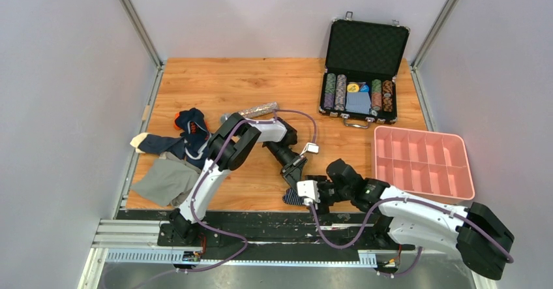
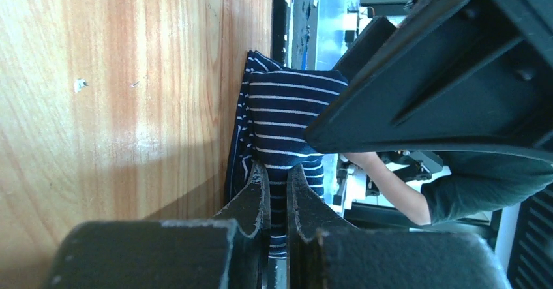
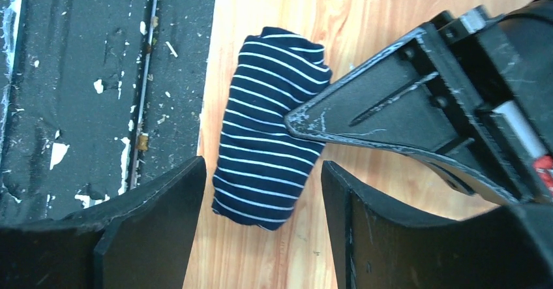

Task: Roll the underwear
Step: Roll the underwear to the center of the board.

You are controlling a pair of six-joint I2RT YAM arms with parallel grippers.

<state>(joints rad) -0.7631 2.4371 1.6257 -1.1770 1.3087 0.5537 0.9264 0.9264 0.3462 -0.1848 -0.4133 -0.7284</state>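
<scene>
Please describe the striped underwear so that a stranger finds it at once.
On the wooden table, look at the middle of the near edge. The striped underwear lies there, pinched by the left gripper. Unlike the clothes heaped at the left, it is a navy roll with white stripes.

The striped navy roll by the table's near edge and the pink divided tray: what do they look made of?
Navy roll with thin white stripes: soft knit cloth, probably cotton jersey. It looks matte, and it creases and bulges. Pink divided tray: likely moulded plastic, with a smooth, even colour and thin, straight partition walls.
</scene>
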